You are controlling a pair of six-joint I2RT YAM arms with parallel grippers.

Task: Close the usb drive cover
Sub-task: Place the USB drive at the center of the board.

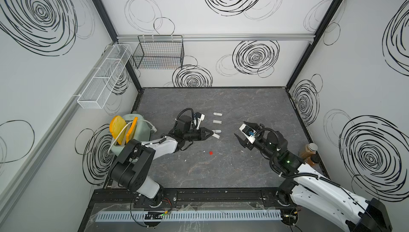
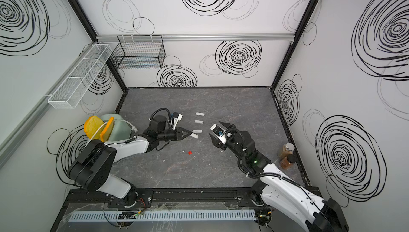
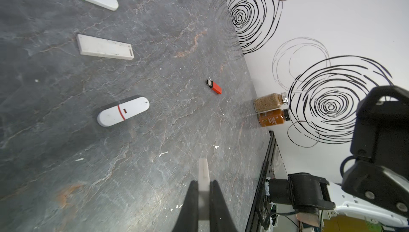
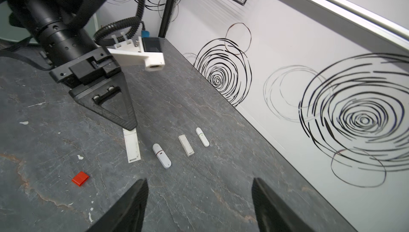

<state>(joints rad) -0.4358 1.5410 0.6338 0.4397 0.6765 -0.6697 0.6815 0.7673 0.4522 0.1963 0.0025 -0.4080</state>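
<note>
Close up, right gripper (image 4: 199,182): spread wide, gripping nothing, hanging above table (image 1: 254,109) well apart from every drive. Faces left gripper (image 4: 130,126), pinched shut on one end of white drive (image 4: 132,146). Leaves the rest of that drive sticking out past the fingertips toward the right gripper, low over the table and just beside a row of three drives (image 1: 217,121); cannot tell whether touching the surface.

Shows no bare plug anywhere along the white drive in the right wrist view, only a slot at the free end, so reads as capped: closing judged done for this one. Same for the row: two rounded, one flat, all whole, no plug showing.

Leaves setting the white drive down, probably next to the row, and letting go.

Further toward the front, red drive (image 3: 214,86), lying alone, plug bare in the left wrist view, a small red cap lying apart from it on the table. Possibly the one left to close, with that red cap as the cover.
</note>
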